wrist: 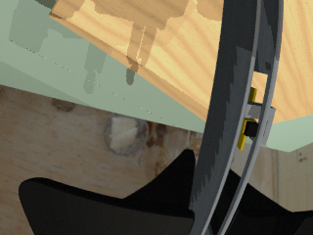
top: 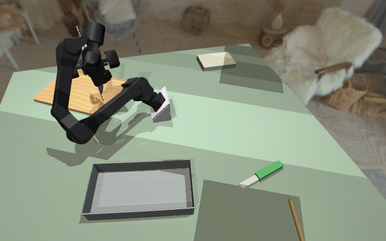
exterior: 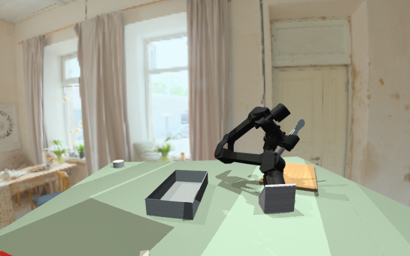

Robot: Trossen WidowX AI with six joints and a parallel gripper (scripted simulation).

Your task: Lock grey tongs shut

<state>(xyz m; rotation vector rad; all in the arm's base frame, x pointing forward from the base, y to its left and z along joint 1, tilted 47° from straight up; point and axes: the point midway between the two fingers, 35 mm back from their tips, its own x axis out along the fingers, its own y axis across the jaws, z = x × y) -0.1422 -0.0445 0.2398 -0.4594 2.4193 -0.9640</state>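
My gripper (top: 98,78) (wrist: 195,159) is shut on the grey tongs (top: 101,91) (exterior: 299,124) (wrist: 225,93), high over the wooden board (top: 74,86) (exterior: 304,178) (wrist: 181,73). The tongs stand steeply tilted; their rounded end points up in the exterior view and their narrow end points down towards the board in the top view. In the wrist view their long strips run close together with a narrow gap, with a yellow piece (wrist: 242,142) and a black pin (wrist: 250,129) between them. Whether the lock is engaged cannot be told. The roasting tin (top: 142,211) (exterior: 169,208) holds nothing.
The arm rises from a grey wedge-shaped block (top: 163,114) (exterior: 279,199). A green-handled tool (top: 269,169), a wooden rod (top: 296,220) and a cream-topped box (top: 216,60) lie on the green table. A small round tin (exterior: 118,164) stands at a far edge.
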